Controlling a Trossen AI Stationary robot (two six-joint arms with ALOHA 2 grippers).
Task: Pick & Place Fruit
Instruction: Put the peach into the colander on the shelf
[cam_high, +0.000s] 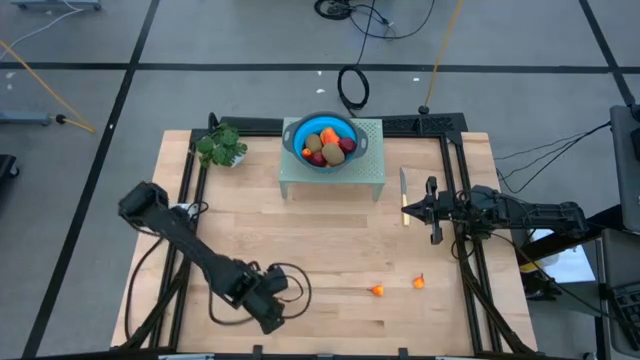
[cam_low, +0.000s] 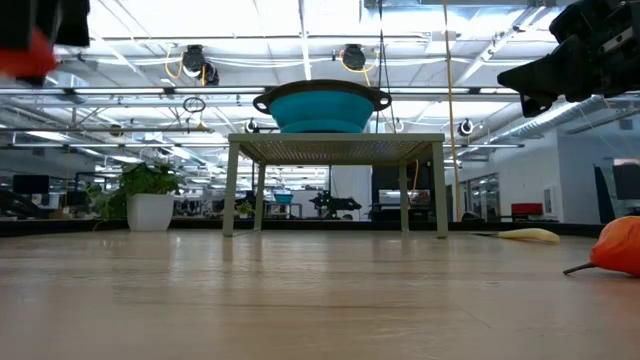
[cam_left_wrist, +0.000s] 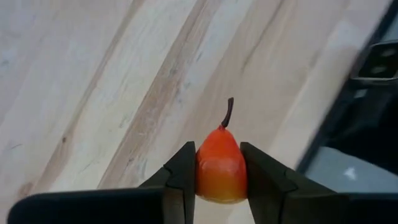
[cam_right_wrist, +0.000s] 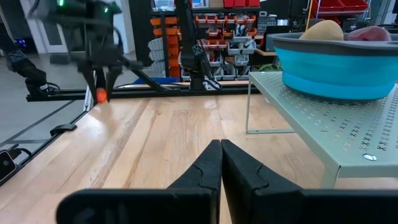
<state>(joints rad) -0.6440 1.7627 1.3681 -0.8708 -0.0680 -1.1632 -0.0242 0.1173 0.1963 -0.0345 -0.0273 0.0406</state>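
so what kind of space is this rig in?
Looks like an open-plan robotics lab or workshop: parts shelving with red bins behind the table, an exposed ceiling with ducts, and cables across a taped floor.

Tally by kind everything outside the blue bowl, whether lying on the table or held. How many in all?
Tiny orange-red fruit: 3, with two loose on the table and one held in the left end effector
Green leafy bunch: 1
Yellow-handled knife: 1
Pale green rack: 1
Total: 6
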